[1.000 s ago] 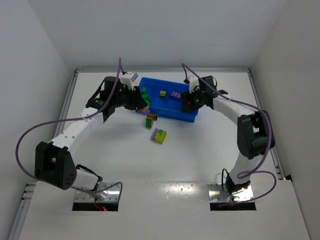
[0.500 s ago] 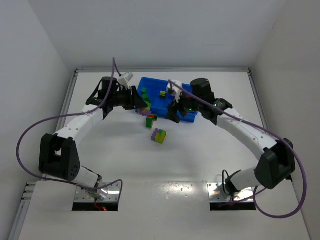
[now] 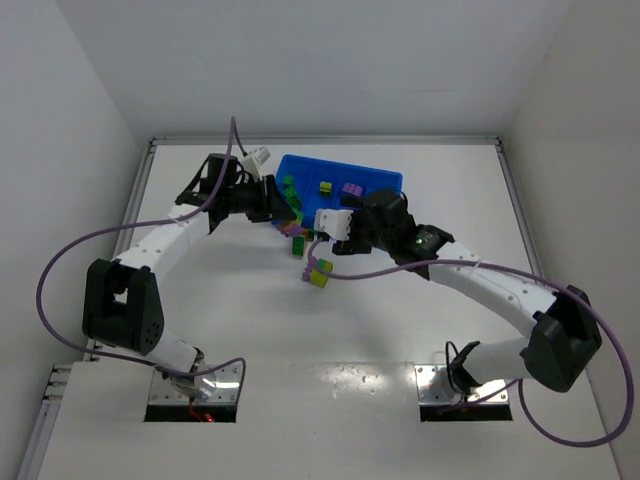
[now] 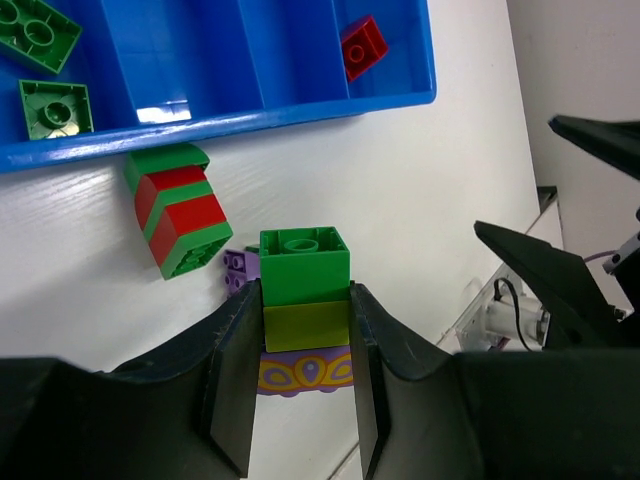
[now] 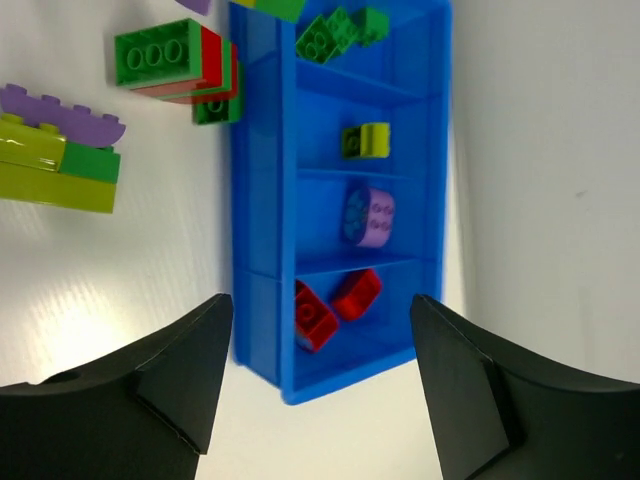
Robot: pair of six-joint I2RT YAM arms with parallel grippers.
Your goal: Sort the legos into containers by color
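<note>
My left gripper (image 4: 305, 296) is shut on a stacked cluster (image 4: 304, 290) of a green, a yellow-green and a patterned purple brick, just in front of the blue tray (image 4: 250, 112). In the top view it (image 3: 288, 210) is at the tray's (image 3: 385, 182) left front corner. A green-and-red cluster (image 4: 178, 215) and a small purple brick (image 4: 238, 270) lie beside it. My right gripper (image 5: 320, 300) is open and empty, hovering above the tray's (image 5: 262, 200) front edge. The compartments hold green (image 5: 340, 30), yellow-green (image 5: 366, 140), purple (image 5: 368, 216) and red (image 5: 335, 300) bricks.
A yellow-green, green and purple cluster (image 3: 319, 271) lies on the white table in front of the tray, also in the right wrist view (image 5: 60, 160). The green-and-red cluster (image 3: 300, 240) lies between it and the tray. White walls enclose the table.
My right arm has swung left from the tray's right end to in front of the tray's middle. My left arm has barely shifted.
</note>
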